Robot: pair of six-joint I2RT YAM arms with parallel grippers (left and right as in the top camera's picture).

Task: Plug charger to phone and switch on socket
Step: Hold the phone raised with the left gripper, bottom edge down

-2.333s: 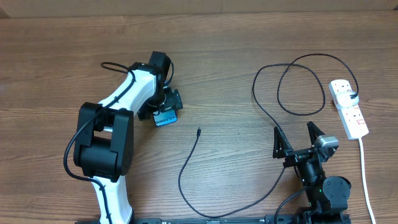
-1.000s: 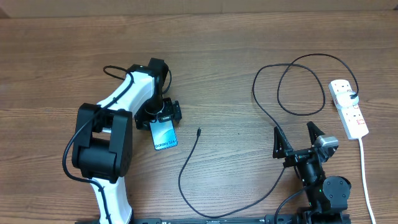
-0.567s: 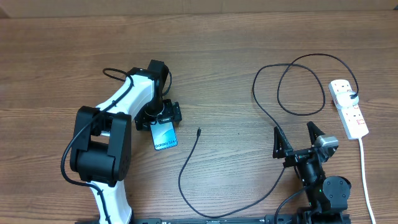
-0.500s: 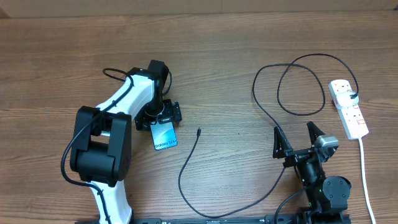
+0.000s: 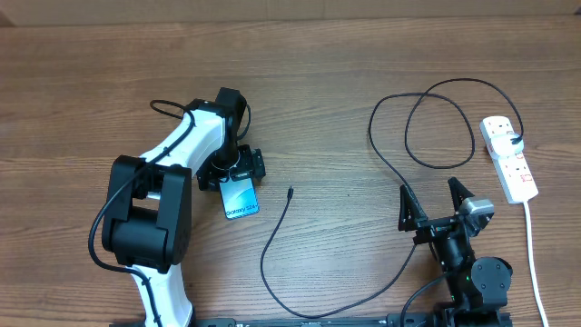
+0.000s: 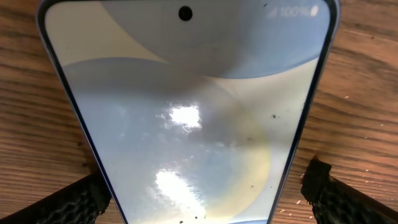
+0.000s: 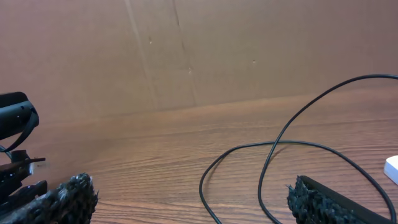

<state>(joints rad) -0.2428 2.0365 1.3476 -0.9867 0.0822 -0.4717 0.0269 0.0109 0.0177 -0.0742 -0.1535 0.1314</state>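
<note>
The phone [image 5: 241, 197] lies flat on the wooden table, blue screen up, its "Galaxy S24" text at the near end. My left gripper [image 5: 232, 169] hangs open over its far end. In the left wrist view the phone [image 6: 186, 106] fills the frame and the left gripper [image 6: 202, 190] straddles it, one finger on each side. The charger [image 5: 272, 241], a thin black cable, has its plug tip [image 5: 290, 192] just right of the phone and loops away to the socket [image 5: 508, 159] at the far right. My right gripper [image 5: 428, 191] stands open and empty near the front edge, with charger [image 7: 273, 144] loops ahead of it.
A thick white cord [image 5: 532, 250] runs from the socket toward the front edge. A brown cardboard wall [image 7: 199, 50] stands behind the table. The left arm [image 5: 172, 154] stretches across the left half. The right arm's base [image 5: 477, 277] sits at the front right.
Since the oldest frame the left gripper and the phone have shifted toward the near side. Over the last second nothing has visibly moved. The right arm has stayed still.
</note>
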